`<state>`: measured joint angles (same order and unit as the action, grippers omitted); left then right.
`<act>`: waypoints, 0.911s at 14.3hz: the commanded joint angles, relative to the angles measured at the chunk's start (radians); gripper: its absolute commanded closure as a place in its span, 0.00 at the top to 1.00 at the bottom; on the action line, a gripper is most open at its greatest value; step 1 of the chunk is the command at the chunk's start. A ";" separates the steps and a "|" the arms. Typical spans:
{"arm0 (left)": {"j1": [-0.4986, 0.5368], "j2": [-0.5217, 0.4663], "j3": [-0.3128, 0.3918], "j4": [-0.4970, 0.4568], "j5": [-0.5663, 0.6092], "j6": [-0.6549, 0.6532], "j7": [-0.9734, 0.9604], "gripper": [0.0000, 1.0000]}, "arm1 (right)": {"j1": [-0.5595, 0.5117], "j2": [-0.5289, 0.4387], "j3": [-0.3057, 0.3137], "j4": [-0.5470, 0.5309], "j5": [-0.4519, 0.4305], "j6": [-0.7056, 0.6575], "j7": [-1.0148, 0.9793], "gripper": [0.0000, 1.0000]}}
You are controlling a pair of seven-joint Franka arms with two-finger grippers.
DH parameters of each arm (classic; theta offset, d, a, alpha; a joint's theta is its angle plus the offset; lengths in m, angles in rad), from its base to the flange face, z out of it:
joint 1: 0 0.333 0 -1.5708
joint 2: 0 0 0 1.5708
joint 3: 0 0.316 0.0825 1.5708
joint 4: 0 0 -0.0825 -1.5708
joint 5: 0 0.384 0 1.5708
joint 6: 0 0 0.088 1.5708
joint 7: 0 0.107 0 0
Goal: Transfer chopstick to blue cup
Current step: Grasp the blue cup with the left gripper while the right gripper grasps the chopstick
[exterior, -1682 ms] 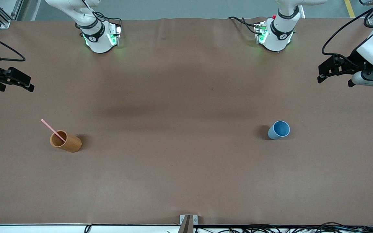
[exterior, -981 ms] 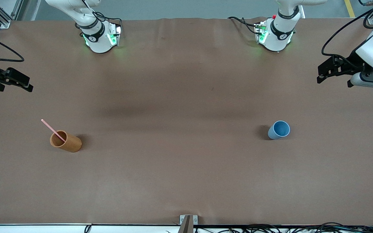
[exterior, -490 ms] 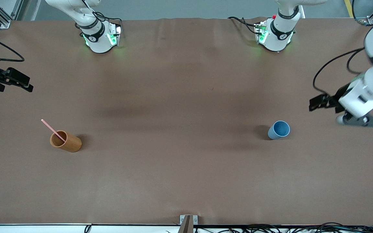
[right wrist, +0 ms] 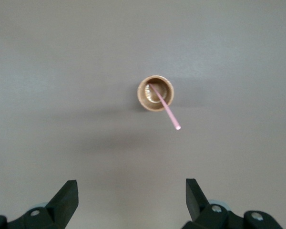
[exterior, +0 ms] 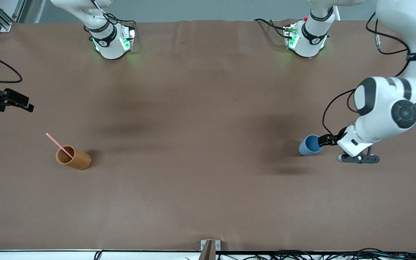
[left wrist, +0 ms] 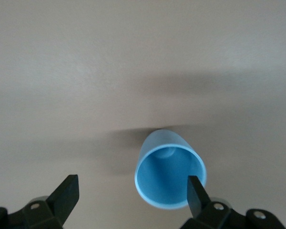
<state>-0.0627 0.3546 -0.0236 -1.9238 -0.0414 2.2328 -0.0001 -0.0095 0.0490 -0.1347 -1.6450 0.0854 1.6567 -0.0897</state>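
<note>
The pale-pink chopstick [exterior: 59,144] leans in the orange-brown holder [exterior: 73,157] toward the right arm's end of the table, its top end sticking out over the rim. The blue cup [exterior: 311,145] stands upright and empty toward the left arm's end. My left gripper [exterior: 326,139] is open and empty, still above the cup. In the left wrist view [left wrist: 132,193] one fingertip [left wrist: 195,190] overlaps the rim of the cup [left wrist: 170,174]. My right gripper [exterior: 22,103] is open and empty, high over the table's edge. Its wrist view [right wrist: 131,196] shows the holder [right wrist: 155,93] and chopstick [right wrist: 164,107] below.
The brown table cover [exterior: 200,151] is bare between the holder and the cup. The two arm bases [exterior: 112,39] stand along the table edge farthest from the front camera. A small metal bracket [exterior: 209,247] sits at the nearest edge.
My left arm has swung down from the table's end toward the blue cup. My right gripper has shifted slightly. The cup, holder and chopstick have not moved.
</note>
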 commanded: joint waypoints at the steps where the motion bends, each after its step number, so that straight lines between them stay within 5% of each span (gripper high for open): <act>1: -0.008 0.015 0.001 -0.055 0.002 0.071 -0.011 0.99 | -0.001 -0.009 -0.049 -0.108 0.059 0.089 -0.065 0.99; 3: -0.006 0.047 -0.001 -0.058 0.002 0.100 -0.009 0.88 | -0.001 0.012 -0.104 -0.159 0.141 0.152 -0.140 1.00; 4: -0.009 0.056 -0.001 -0.061 -0.005 0.119 -0.011 0.72 | -0.001 0.038 -0.126 -0.168 0.174 0.164 -0.189 1.00; 5: -0.011 0.060 -0.003 -0.069 -0.012 0.122 -0.011 0.37 | -0.001 0.055 -0.147 -0.168 0.201 0.164 -0.224 1.00; 6: -0.011 0.064 -0.003 -0.073 -0.012 0.123 0.006 0.13 | -0.003 0.078 -0.163 -0.168 0.241 0.167 -0.257 1.00; 7: -0.011 0.064 -0.003 -0.072 -0.011 0.122 0.012 0.01 | -0.003 0.104 -0.177 -0.168 0.273 0.179 -0.287 0.99; 13: -0.019 0.055 -0.007 -0.058 0.005 0.111 0.009 0.00 | -0.018 0.213 -0.207 -0.185 0.411 0.198 -0.407 0.97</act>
<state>-0.0759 0.4282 -0.0293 -1.9756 -0.0431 2.3360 0.0024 -0.0139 0.2541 -0.3355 -1.8154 0.4366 1.8519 -0.4476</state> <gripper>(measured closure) 0.912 0.018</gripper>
